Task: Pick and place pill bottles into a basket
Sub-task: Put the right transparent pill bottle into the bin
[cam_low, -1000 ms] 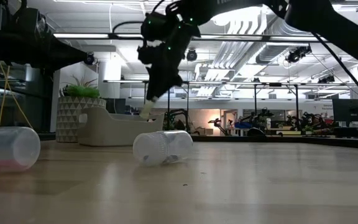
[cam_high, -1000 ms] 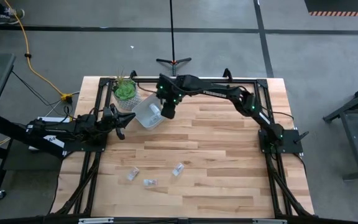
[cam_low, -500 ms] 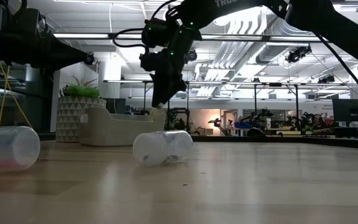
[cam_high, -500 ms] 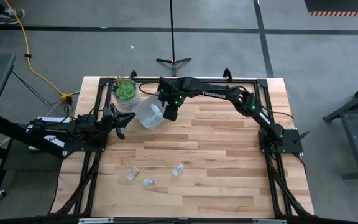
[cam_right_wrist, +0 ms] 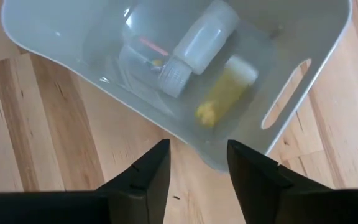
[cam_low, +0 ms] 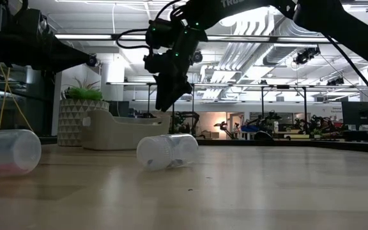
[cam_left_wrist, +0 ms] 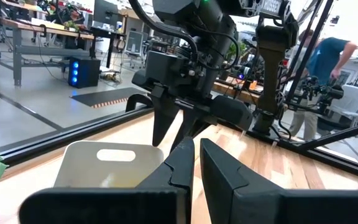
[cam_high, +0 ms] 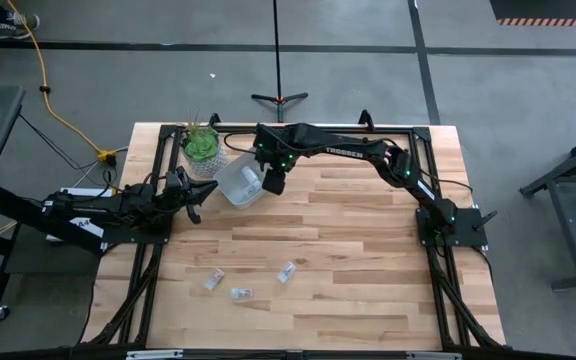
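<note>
1. You are seeing the basket (cam_right_wrist: 185,81) cut off at the right wrist view's edge; its pale walls are surrounding three pill bottles (cam_right_wrist: 194,43) lying on their sides.
2. One yellowish bottle (cam_right_wrist: 225,93) is pointing toward the handle slot.
3. Right tool (cam_high: 273,185) is hanging released, empty, just above the basket's edge.
4. Left tool (cam_high: 193,205) is waiting clenched beside the basket.
5. Three clear bottles (cam_high: 238,292) are lying on the tabletop (cam_high: 368,280), well apart from it.

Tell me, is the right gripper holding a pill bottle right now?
No, the right gripper is open and empty above the basket.
</note>
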Robot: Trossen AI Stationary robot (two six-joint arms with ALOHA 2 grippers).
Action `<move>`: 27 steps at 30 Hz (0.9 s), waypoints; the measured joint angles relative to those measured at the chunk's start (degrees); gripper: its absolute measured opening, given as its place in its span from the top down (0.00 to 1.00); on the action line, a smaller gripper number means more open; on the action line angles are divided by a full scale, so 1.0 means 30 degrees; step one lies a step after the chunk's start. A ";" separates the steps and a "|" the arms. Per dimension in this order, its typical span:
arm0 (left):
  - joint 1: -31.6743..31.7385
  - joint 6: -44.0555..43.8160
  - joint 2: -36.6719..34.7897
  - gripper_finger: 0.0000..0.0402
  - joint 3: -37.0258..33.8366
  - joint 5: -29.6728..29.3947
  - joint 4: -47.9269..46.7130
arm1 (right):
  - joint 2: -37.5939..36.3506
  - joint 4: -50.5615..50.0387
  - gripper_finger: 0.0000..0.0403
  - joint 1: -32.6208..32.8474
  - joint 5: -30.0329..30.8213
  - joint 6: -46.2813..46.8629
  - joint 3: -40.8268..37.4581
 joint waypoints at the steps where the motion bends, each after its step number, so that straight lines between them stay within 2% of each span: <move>1: 0.0003 0.0000 0.0000 0.84 0.0003 0.0000 0.0000 | -0.0007 0.0000 0.61 -0.0007 0.0001 0.0006 0.0004; 6: 0.0002 0.0000 0.0000 0.84 -0.0004 -0.0015 0.0000 | -0.0007 -0.0252 0.58 -0.0247 -0.0526 0.1211 0.1324; 9: 0.0000 0.0004 0.0004 0.84 0.0000 -0.0022 0.0000 | -0.0092 -0.0364 0.57 -0.0381 -0.2969 0.1071 0.2691; 13: 0.0001 0.0000 0.0007 0.84 0.0003 -0.0051 0.0007 | -0.1750 0.0838 0.59 0.0529 -0.6819 -0.1766 0.1716; 17: 0.0004 0.0000 0.0007 0.84 0.0003 -0.0066 0.0007 | -0.2550 0.0206 0.61 0.2026 -0.8786 -0.4146 0.1716; 22: 0.0001 0.0000 0.0007 0.84 0.0003 -0.0164 0.0004 | -0.2655 -0.2007 0.63 0.4163 -0.7579 -0.8137 0.1705; 27: 0.0004 0.0000 0.0007 0.84 -0.0004 -0.0211 0.0007 | -0.1901 -0.3355 0.55 0.5899 -0.4937 -0.9135 0.1687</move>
